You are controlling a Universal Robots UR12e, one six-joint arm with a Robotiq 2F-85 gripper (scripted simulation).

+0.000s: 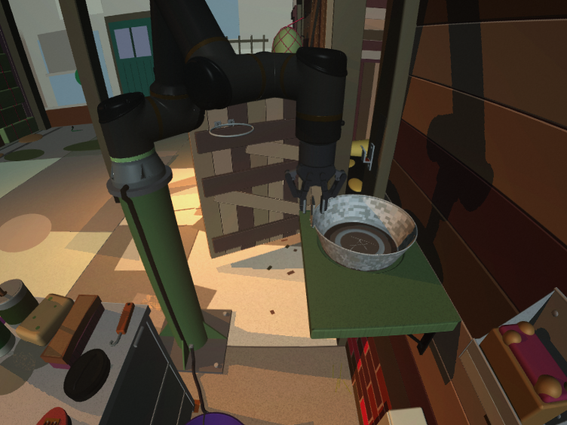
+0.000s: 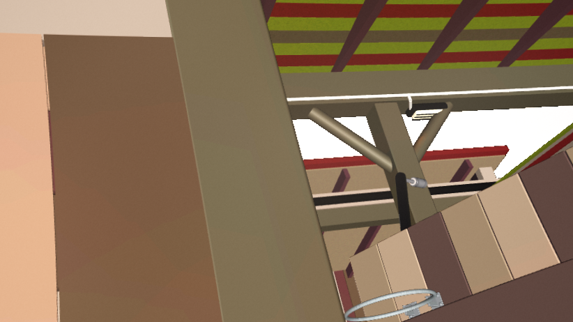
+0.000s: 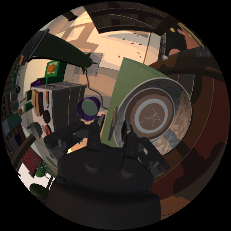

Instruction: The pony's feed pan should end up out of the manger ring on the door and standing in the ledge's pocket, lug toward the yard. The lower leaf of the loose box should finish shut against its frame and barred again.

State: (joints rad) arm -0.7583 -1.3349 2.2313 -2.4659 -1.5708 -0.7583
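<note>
On the green ledge (image 1: pixel 375 293) against the plank wall, the grey mottled feed pan (image 1: pixel 365 231) sits upright in the round pocket, its small brown lug (image 3: pixel 114 117) on the rim side facing away from the wall. My gripper (image 1: pixel 314 201) stands open over that rim by the lug and holds nothing; the wrist camera shows its fingers (image 3: pixel 111 127) straddling the rim. The lower door leaf (image 1: pixel 249 178) hangs swung open beyond the ledge. Its wire manger ring (image 1: pixel 231 129) is empty, also seen from below (image 2: pixel 390 305).
The ledge's outer edge is directly under my gripper, and the door post (image 1: pixel 394 100) rises just behind it with a metal keeper bracket (image 1: pixel 368 155). My arm's green pedestal (image 1: pixel 160 256) stands left. A grey cabinet (image 1: pixel 128 361) with brushes and tins sits lower left.
</note>
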